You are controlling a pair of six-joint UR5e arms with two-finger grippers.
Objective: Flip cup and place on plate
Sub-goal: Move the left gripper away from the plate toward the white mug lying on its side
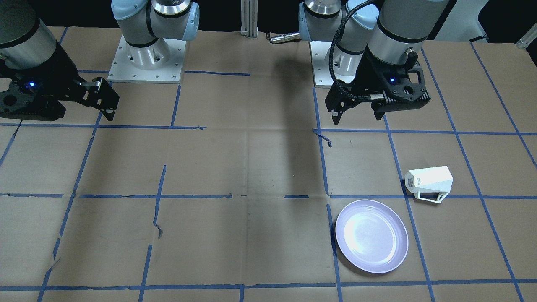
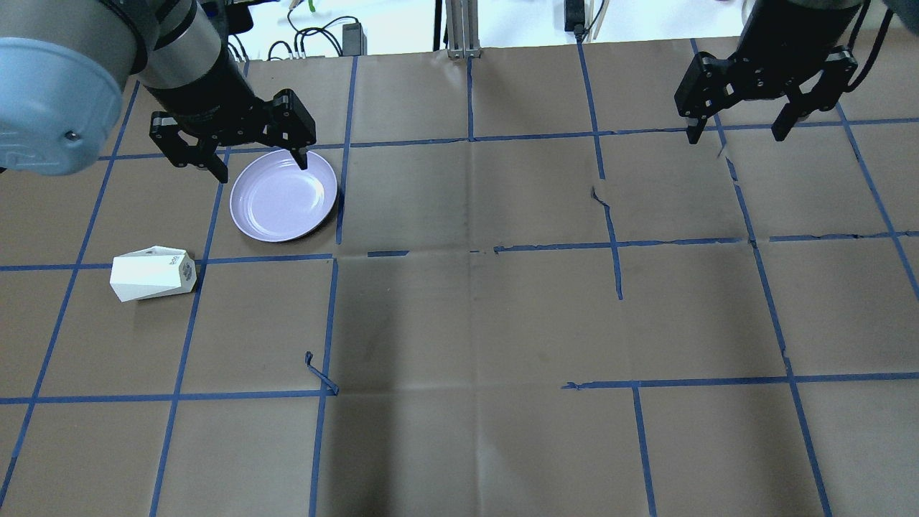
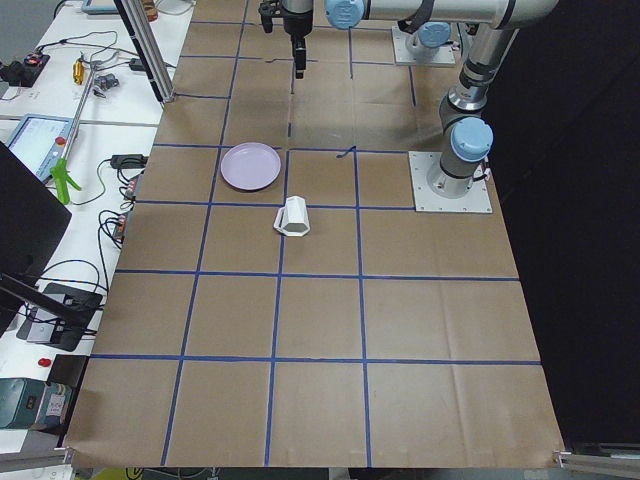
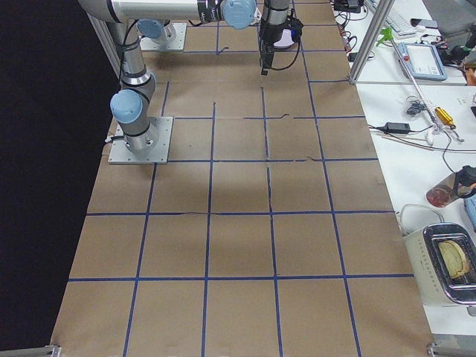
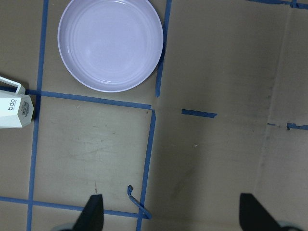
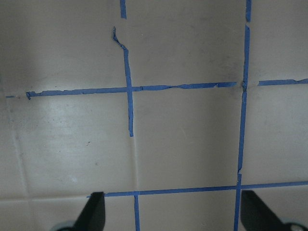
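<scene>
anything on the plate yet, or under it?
Nothing on the plate: its glossy surface is bare, with only glare showing. The cup lies on its side beside it, not touching. Whatever is under the plate is covered by the plate itself.

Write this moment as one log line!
cup: on side, beside plate | plate: empty | left gripper: open, raised | right gripper: open, raised

Glossy plate [image 1: 371, 235]; matt cup [image 1: 429, 183]; paper-covered table [image 1: 235, 167].
</scene>
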